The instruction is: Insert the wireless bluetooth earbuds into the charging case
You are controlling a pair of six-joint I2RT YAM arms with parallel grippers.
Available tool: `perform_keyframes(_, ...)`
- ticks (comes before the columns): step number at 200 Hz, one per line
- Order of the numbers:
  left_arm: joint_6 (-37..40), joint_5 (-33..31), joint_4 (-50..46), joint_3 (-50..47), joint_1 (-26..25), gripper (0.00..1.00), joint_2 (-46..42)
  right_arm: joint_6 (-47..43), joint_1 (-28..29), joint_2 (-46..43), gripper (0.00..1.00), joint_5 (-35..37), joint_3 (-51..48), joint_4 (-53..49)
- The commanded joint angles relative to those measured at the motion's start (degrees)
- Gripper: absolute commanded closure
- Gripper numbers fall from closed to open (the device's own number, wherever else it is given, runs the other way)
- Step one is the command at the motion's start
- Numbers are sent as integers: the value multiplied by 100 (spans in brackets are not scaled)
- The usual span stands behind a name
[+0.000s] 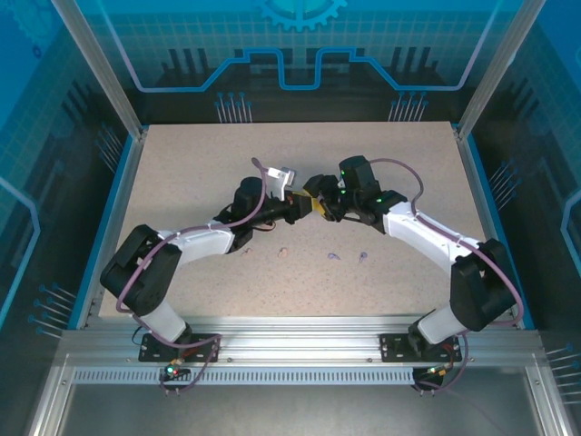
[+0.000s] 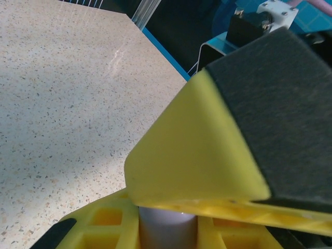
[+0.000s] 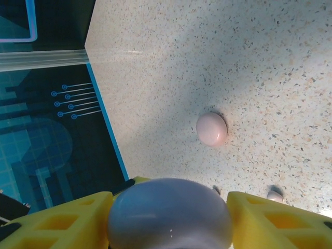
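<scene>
The purple case (image 3: 171, 220) sits clamped in the right hand (image 3: 168, 199) and the left hand (image 2: 166, 222) above mid-desk (image 3: 259, 62); a pink case (image 3: 211, 129) and an earbud (image 3: 275, 195) lie apart.

Overhead I read the earbuds (image 1: 334, 255) only as specks. The right wrist view's bottom edge crops the purple case (image 3: 168, 212); one of the right fingers (image 3: 280, 218) half hides a pale nub (image 3: 275, 195), possibly an earbud.

Tiny pastel earbuds (image 1: 333, 255) lying loose
</scene>
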Motion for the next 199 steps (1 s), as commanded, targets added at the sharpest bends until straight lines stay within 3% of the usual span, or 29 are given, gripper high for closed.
perform_keyframes(1,159,-44,164,11,-37,100,-180,18,63,74,43,102,18,76)
perform_keyframes(27,159,-34,124,18,-33,100,-171,0,56,82,49,134,41,94)
perform_keyframes(61,159,-34,60,28,-29,100,-153,-9,53,73,63,138,13,187)
perform_keyframes(97,171,-34,-69,66,-26,100,-171,-17,39,64,64,168,11,173)
perform_keyframes(137,211,-91,-244,64,-27,82,-235,-29,-24,13,64,252,-20,116)
perform_keyframes(199,215,-148,-384,50,-8,63,-346,-41,-53,18,64,287,-15,67)
